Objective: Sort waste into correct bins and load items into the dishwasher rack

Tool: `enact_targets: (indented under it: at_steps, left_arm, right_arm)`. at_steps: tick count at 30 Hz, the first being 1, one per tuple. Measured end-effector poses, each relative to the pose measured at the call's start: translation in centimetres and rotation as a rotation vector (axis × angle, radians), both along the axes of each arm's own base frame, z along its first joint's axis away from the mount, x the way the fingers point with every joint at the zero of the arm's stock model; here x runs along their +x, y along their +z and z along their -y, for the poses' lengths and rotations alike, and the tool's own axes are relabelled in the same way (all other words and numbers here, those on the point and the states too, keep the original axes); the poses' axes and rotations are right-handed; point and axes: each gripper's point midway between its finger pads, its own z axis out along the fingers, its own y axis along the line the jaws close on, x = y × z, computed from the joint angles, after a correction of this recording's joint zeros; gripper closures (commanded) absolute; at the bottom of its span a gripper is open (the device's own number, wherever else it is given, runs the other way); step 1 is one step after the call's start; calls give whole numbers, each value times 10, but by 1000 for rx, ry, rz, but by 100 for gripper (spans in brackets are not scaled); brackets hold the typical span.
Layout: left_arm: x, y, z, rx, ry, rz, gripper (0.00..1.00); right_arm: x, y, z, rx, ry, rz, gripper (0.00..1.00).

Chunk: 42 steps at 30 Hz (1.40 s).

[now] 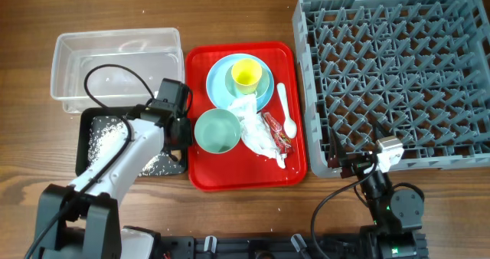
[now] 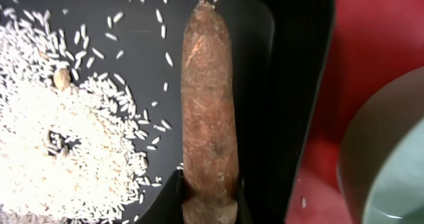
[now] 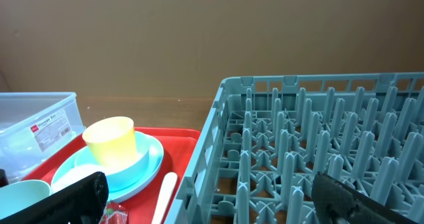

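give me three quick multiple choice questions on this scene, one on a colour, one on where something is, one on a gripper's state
1. The cup on the blue plate is: A red, B yellow, C black.
2. Most of the rice lies: A in the black tray, B in that cup, C on the blue plate.
3. The left gripper is: A wide open, B out of view, C shut on the brown stick piece.

Answers: 1 B, the overhead view shows it yellow. 2 A, the grains are heaped on the tray's dark floor. 3 C, its wrist view shows the fingers clamping the stick's near end.
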Motion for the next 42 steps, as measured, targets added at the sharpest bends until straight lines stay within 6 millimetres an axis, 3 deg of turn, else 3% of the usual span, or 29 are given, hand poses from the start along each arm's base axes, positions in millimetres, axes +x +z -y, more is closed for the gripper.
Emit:
enact_targets:
  at_steps: [2, 7, 16, 18, 21, 22, 23, 24, 25, 27, 30, 36, 39, 42]
  left_arm:
    - [-2, -2, 0, 0, 0, -5, 74]
    - [0, -2, 0, -4, 4, 1, 69]
    - [-9, -2, -2, 6, 3, -37, 69]
    - [-13, 8, -3, 13, 3, -66, 69]
    - [-5, 42, 6, -34, -2, -26, 67]
    - [-2, 60, 14, -86, -10, 2, 60]
    - [2, 75, 23, -138, -20, 41, 33]
    - [5, 90, 35, -214, -35, 82, 16]
    - [7, 111, 52, -319, -72, 136, 16]
    - [5, 133, 71, -440, -115, 187, 23]
    - [1, 155, 97, -602, -177, 218, 49]
    - [-6, 152, 120, -693, -177, 146, 96]
    - [-5, 134, 125, -655, -139, 92, 96]
    - [0, 103, 121, -525, -56, 40, 96]
  right_arm:
    - [0, 0, 0, 0, 0, 0, 0]
    - [0, 0, 0, 0, 0, 0, 0]
    - [0, 0, 0, 0, 0, 0, 0]
    - [0, 0, 0, 0, 0, 0, 0]
    - [0, 0, 0, 0, 0, 0, 0]
    - [0, 0, 0, 0, 0, 0, 0]
    - [0, 0, 0, 0, 0, 0, 0]
    - [0, 0, 0, 0, 0, 0, 0]
    - [0, 0, 0, 0, 0, 0, 0]
    - [0, 0, 0, 0, 0, 0, 0]
    - [0, 0, 0, 0, 0, 0, 0]
    - [0, 0, 0, 0, 0, 0, 0]
    - [0, 0, 0, 0, 0, 0, 0]
    - [0, 0, 0, 0, 0, 0, 0]
